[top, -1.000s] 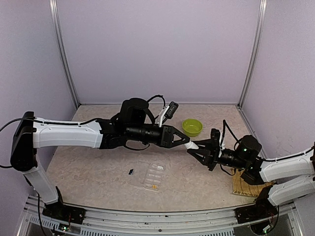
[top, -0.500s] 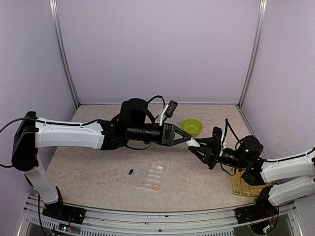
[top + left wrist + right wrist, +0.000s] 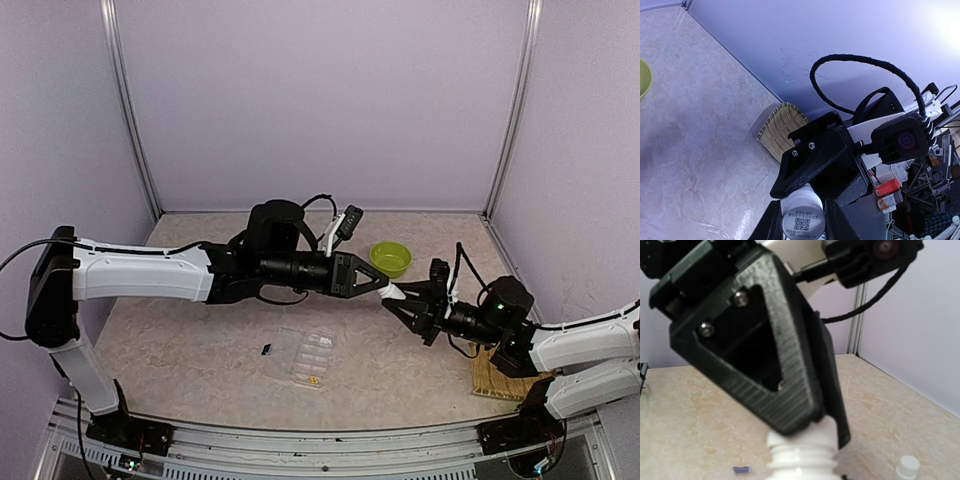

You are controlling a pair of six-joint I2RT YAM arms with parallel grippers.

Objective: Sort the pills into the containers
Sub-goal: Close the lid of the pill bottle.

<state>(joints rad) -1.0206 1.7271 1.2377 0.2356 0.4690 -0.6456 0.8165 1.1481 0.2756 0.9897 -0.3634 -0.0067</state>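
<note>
Left gripper [image 3: 383, 289] and right gripper [image 3: 399, 300] both squeeze one white bottle [image 3: 801, 204]. Its label [image 3: 802, 223] shows a square code, with print too small to read. The pill box [image 3: 313, 355] lies on the table [image 3: 190, 340], well apart from the fingers.

The left arm [image 3: 140, 272] and right arm [image 3: 575, 345] wear white shells over black joints. Left tool [image 3: 384, 289] and right tool [image 3: 398, 300] are black, with ribbed triangular cut-out fingers [image 3: 790, 365], each bearing two silver screws [image 3: 741, 298]. A looped black cable [image 3: 865, 62] reaches a wrist camera [image 3: 904, 140].
</note>
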